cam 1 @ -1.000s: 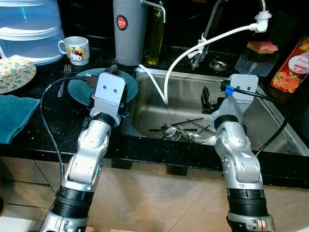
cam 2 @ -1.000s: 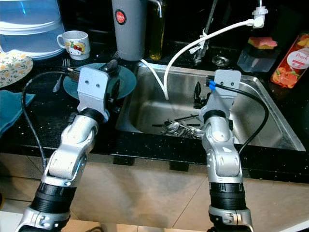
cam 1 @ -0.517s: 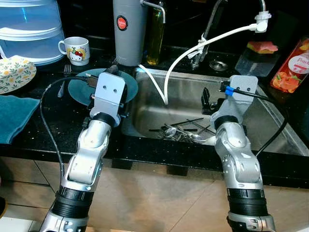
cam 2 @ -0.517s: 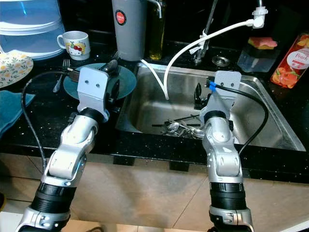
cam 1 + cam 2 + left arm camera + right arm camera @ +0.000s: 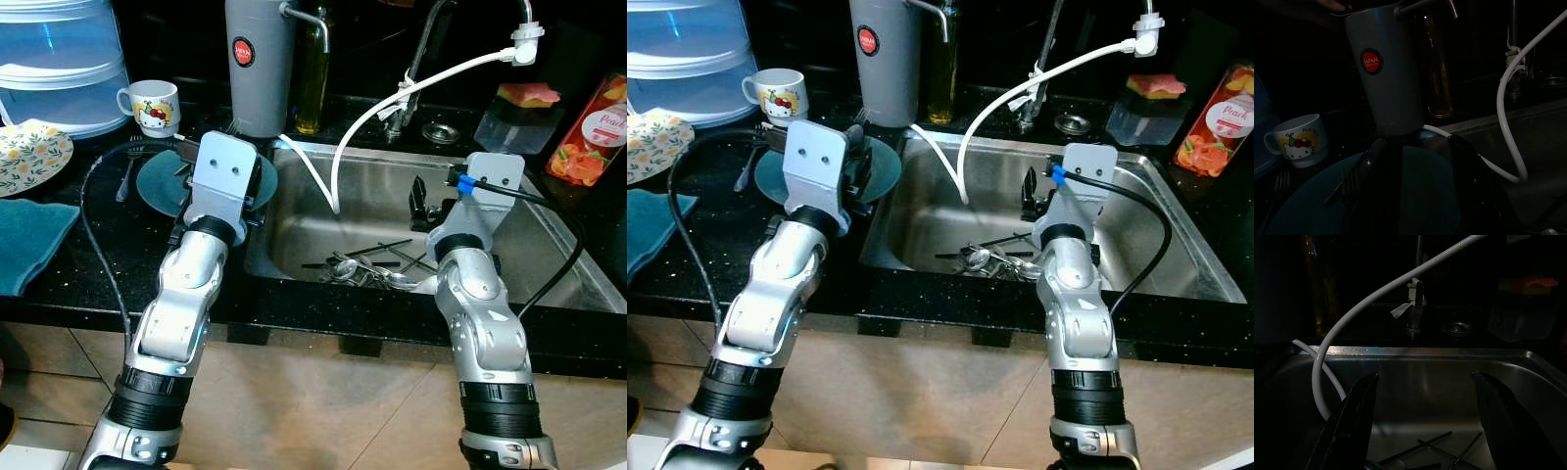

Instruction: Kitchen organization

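Head cam: left gripper (image 5: 240,176) hangs right over the teal plate (image 5: 157,181) on the black counter (image 5: 88,264), just left of the sink (image 5: 549,255). Right gripper (image 5: 419,201) sits above the cutlery pile (image 5: 367,269) in the sink.

Left wrist cam: fingers (image 5: 1369,166) are spread, with the plate and a fork (image 5: 1347,183) just under them.

Right wrist cam: fingers (image 5: 1349,426) are wide apart and holding nothing, utensils (image 5: 1420,450) below.

A black, speckled counter (image 5: 88,284) is seen with a stainless steel sink (image 5: 578,294) set into it. Beige tiling (image 5: 323,401) is seen below the counter's front edge. The area behind the counter is in deep shadow; the sink basin is brightly lit.
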Controlling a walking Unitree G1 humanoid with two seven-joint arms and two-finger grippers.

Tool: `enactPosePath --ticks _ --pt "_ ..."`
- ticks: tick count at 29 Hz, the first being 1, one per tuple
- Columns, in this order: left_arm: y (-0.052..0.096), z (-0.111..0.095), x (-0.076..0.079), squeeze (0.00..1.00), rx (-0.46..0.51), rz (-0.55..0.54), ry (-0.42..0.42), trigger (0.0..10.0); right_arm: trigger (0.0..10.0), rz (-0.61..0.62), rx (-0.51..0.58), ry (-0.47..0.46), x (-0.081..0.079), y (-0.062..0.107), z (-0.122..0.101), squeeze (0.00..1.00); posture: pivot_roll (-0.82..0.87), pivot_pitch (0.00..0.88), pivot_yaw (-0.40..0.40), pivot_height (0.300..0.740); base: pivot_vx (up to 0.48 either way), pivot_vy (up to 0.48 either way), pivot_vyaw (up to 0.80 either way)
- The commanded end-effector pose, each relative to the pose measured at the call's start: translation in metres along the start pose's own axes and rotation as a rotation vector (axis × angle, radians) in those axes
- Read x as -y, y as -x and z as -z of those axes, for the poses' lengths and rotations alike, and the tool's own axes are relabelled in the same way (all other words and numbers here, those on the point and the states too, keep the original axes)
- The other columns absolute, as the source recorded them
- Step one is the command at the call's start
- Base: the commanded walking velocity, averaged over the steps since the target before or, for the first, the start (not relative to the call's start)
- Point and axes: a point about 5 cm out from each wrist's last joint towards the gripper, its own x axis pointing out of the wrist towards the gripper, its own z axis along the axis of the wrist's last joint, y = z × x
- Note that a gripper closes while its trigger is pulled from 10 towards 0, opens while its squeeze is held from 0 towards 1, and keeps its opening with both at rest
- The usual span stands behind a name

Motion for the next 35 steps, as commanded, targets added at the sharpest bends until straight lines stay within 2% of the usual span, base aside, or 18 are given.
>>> enactPosePath --ticks 1,8,14,16,17,19,21,23,25,30,35 --pt "-0.001 0.001 0.004 0.0 -0.007 0.019 0.007 10.0 10.0 0.015 -0.004 0.0 0.002 0.001 0.003 0.0 0.21 0.0 -0.023 0.74 0.0 0.0 0.0" --pt "0.0 0.003 0.001 0.0 -0.019 0.019 -0.002 10.0 10.0 0.006 -0.014 -0.01 -0.004 0.002 0.006 0.0 0.22 0.0 -0.024 0.74 0.0 0.0 0.0" --pt "0.004 0.013 0.001 0.0 -0.079 0.006 0.027 10.0 10.0 0.0 -0.026 -0.001 -0.004 0.001 0.01 0.0 0.22 0.0 -0.027 0.74 0.0 0.0 0.0" --pt "0.007 0.023 -0.002 0.0 -0.126 -0.02 0.043 10.0 10.0 -0.003 -0.046 0.006 -0.004 0.002 0.017 0.0 0.22 0.0 -0.03 0.74 0.0 0.0 0.0" --pt "0.012 0.035 -0.008 0.0 -0.17 -0.052 0.05 10.0 10.0 -0.004 -0.08 0.019 -0.005 0.005 0.029 0.0 0.22 0.0 -0.032 0.74 0.0 0.0 0.0" --pt "0.016 0.042 -0.011 0.0 -0.184 -0.064 0.053 10.0 10.0 -0.005 -0.104 0.024 -0.006 0.008 0.037 0.0 0.23 0.0 -0.035 0.74 0.0 0.0 0.0" --pt "0.02 0.048 -0.014 0.0 -0.206 -0.078 0.091 10.0 10.0 -0.008 -0.126 0.026 -0.007 0.012 0.044 0.0 0.23 0.0 -0.036 0.74 0.0 0.0 0.0" --pt "0.022 0.053 -0.015 0.0 -0.221 -0.075 0.085 10.0 10.0 -0.011 -0.137 0.027 -0.009 0.013 0.048 0.0 0.23 0.0 -0.037 0.74 0.0 0.0 0.0" --pt "0.025 0.062 -0.017 0.0 -0.278 -0.103 0.124 10.0 10.0 -0.012 -0.165 0.035 -0.009 0.016 0.057 0.0 0.22 0.0 -0.035 0.74 0.0 0.0 0.0" --pt "0.026 0.064 -0.017 0.0 -0.286 -0.095 0.119 10.0 10.0 -0.002 -0.203 0.015 -0.007 0.019 0.067 0.0 0.23 0.0 -0.034 0.74 0.0 0.0 0.0" --pt "0.027 0.071 -0.016 0.0 -0.328 -0.088 0.152 10.0 10.0 0.003 -0.213 0.01 -0.006 0.02 0.07 0.0 0.22 0.0 -0.032 0.74 0.0 0.0 0.0"
